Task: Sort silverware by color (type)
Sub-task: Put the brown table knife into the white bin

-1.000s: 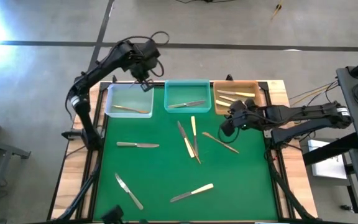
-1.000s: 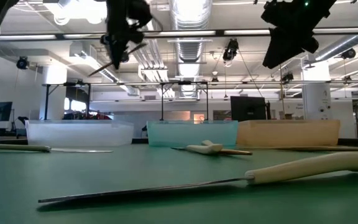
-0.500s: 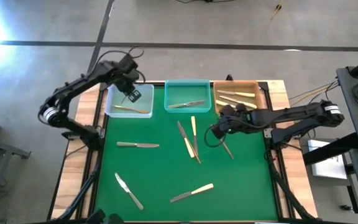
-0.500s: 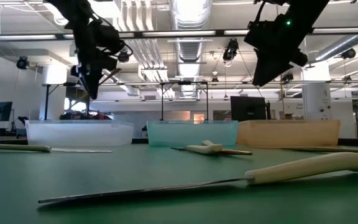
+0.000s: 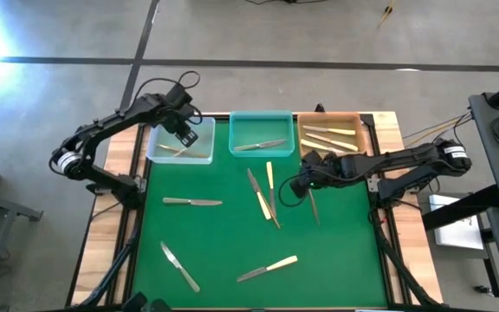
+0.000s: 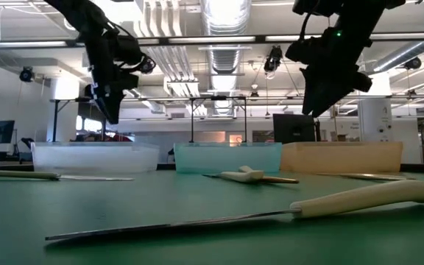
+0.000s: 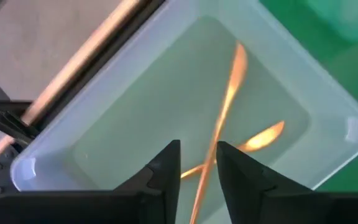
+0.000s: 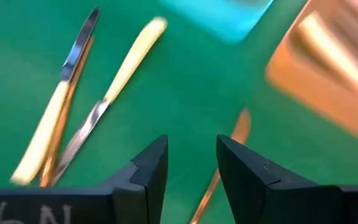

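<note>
My left gripper (image 5: 184, 134) hangs open over the clear bin (image 5: 152, 154). Two gold utensils lie crossed on the bin's floor; in the left wrist view one (image 7: 230, 93) is long and blurred and the other (image 7: 267, 133) is short. My right gripper (image 5: 295, 185) is open above the green mat, well clear of it in the low view (image 6: 316, 99). A gold knife (image 5: 313, 208) lies flat on the mat just beside it and shows under one finger in the right wrist view (image 8: 232, 140). A cluster of cream-handled and gold knives (image 5: 262, 195) lies to its left.
The teal bin (image 5: 235, 152) holds a silver knife and the amber bin (image 5: 364, 149) holds cream-handled knives. Loose on the mat are a silver knife (image 5: 191, 202), another silver knife (image 5: 178, 266) and a cream-handled knife (image 5: 267, 269) near the front.
My left gripper has gone down and toward the table's left, from above the clear bin's far edge to over the bin. The gold utensil it carried now lies in the bin. My right gripper has gone left from the amber bin. The gold knife beside it has turned.
</note>
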Robot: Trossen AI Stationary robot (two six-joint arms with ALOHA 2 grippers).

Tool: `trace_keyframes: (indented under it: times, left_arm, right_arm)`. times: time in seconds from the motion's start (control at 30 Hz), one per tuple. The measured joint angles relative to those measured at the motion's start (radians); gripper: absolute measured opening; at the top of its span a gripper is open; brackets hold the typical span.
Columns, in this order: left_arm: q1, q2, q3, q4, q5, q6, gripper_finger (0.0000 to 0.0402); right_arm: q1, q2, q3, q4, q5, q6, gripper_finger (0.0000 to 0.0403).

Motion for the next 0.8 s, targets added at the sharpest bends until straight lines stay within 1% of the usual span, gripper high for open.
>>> trace_keyframes:
  times: [0.07,0.1,0.17,0.3,0.37,0.43,0.5,0.6,0.8]
  left_arm:
    - [0.0,-0.001,0.029,0.002,0.041,0.005,0.0095]
    - [0.0,-0.002,0.046,0.004,0.09,0.005,0.0099]
    - [-0.001,-0.003,0.093,0.005,0.214,0.002,0.0104]
    - [-0.006,-0.004,0.202,0.007,0.505,-0.008,0.0107]
    - [-0.015,-0.004,0.254,0.006,0.639,-0.015,0.0107]
    - [-0.032,-0.005,0.309,0.008,0.738,-0.023,0.0107]
    - [-0.056,-0.005,0.363,0.007,0.77,-0.028,0.0107]
    - [-0.097,-0.005,0.442,0.007,0.769,-0.031,0.0107]
    - [-0.164,-0.006,0.562,0.005,0.764,-0.031,0.0107]
  right_arm:
    - [0.0,0.002,0.0,-0.002,-0.058,0.028,0.0132]
    - [0.0,0.007,0.0,-0.003,-0.085,0.052,0.0135]
    - [0.0,0.026,0.0,-0.028,-0.124,0.111,0.0136]
    - [0.0,0.08,0.0,-0.133,-0.141,0.249,0.0133]
    - [0.0,0.113,0.0,-0.183,-0.183,0.316,0.013]
    - [0.003,0.151,-0.001,-0.208,-0.242,0.348,0.0128]
    - [0.011,0.183,-0.001,-0.204,-0.287,0.363,0.0127]
    - [0.025,0.224,-0.001,-0.179,-0.34,0.372,0.013]
    - [0.052,0.289,-0.001,-0.166,-0.401,0.421,0.0131]
